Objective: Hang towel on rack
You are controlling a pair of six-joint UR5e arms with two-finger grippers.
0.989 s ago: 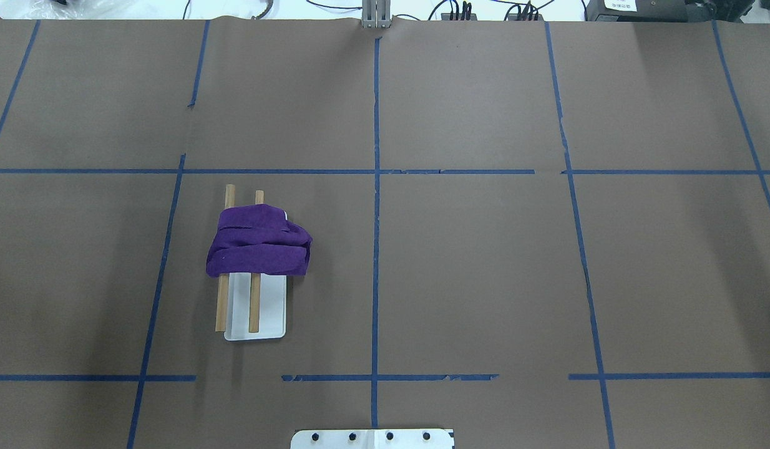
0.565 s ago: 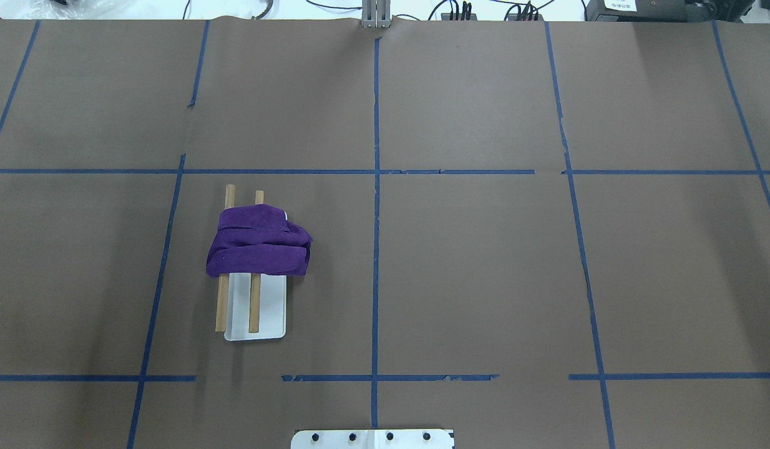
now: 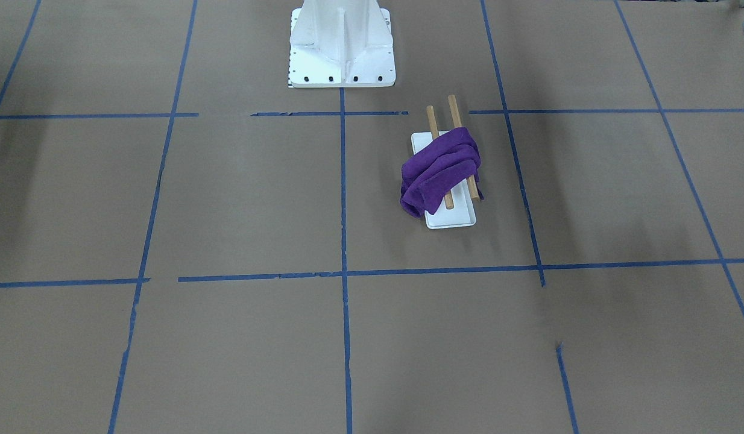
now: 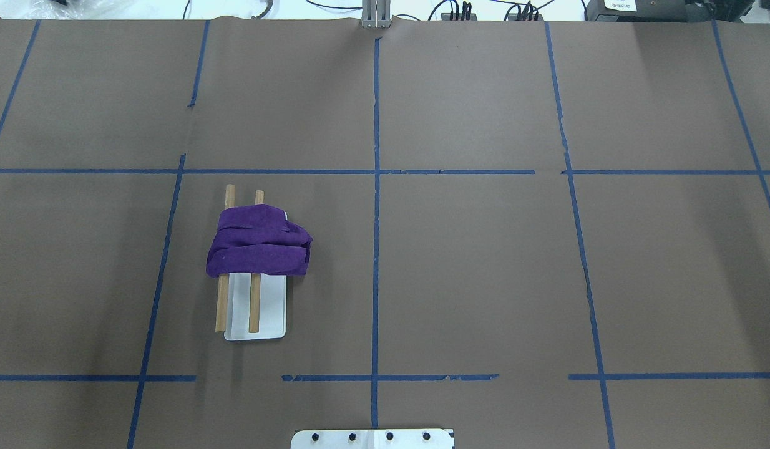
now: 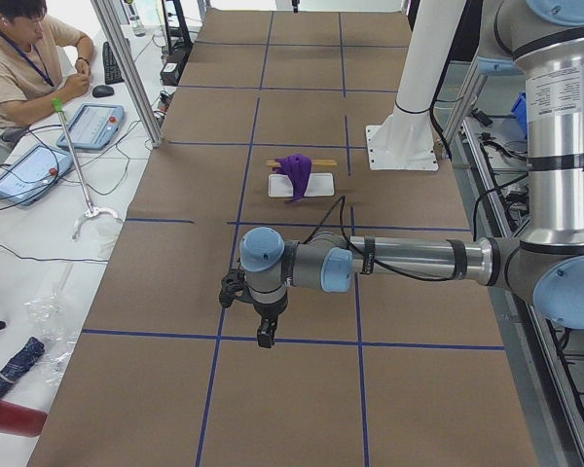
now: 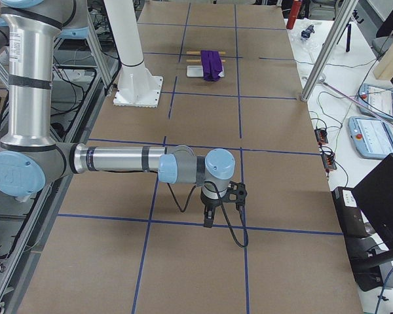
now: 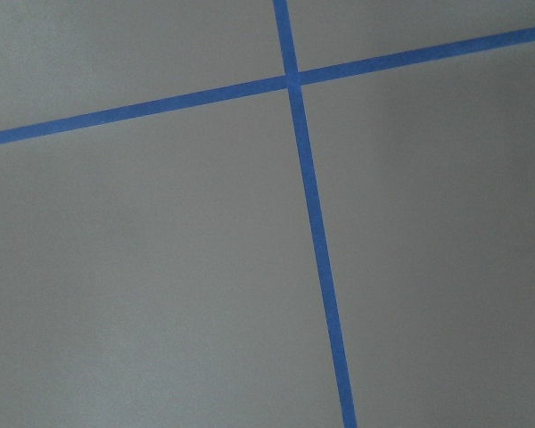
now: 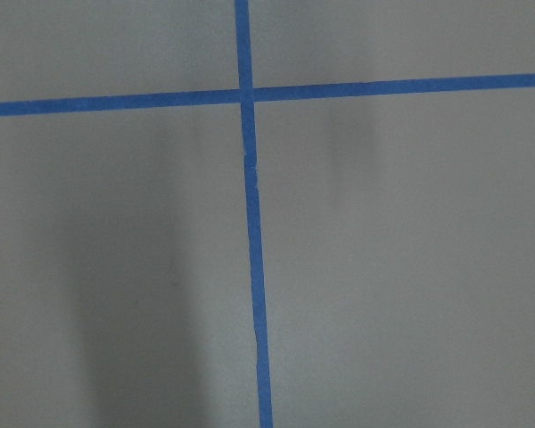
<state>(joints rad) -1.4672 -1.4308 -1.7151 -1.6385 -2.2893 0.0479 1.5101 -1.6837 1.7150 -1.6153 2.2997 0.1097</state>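
Jaws first: the left jaws, at the end of the left arm [image 5: 409, 258], point down above the tabletop [image 4: 485, 249] near its left end. The right jaws, on the right arm [image 6: 118, 159], do the same near the right end. Both show only in the side views, small and hard to read, so I cannot tell whether either pair is parted or closed. Nothing appears to be held. Each wrist camera shows only brown paper and a crossing of blue tape [image 7: 316, 232], with no fingers in frame.

Out from there, the towel [image 4: 257, 243] lies bunched across the rack [image 4: 269, 308]. It is draped over both dowels [image 4: 254, 305] toward their far ends, on the robot's left half of the tabletop. The dowels run lengthwise away from the robot, and the towel crosses them roughly at right angles. From the left jaws the rack lies inward along the tabletop. From the right jaws it lies much farther off, past the centre line, so the left arm is clearly the nearer. The hanging looks done. Should any tidying be wanted, I judge it would fall to the left arm, coming in across the dowels' axis.

Hidden: the thin support joining the dowels is under the cloth. A lump of towel sags past the inner edge of the white base [image 3: 453, 220], and I cannot tell whether it touches the tabletop. Neither arm appears in the overhead view, and only bits of the left arm show at the right edge of the front view.
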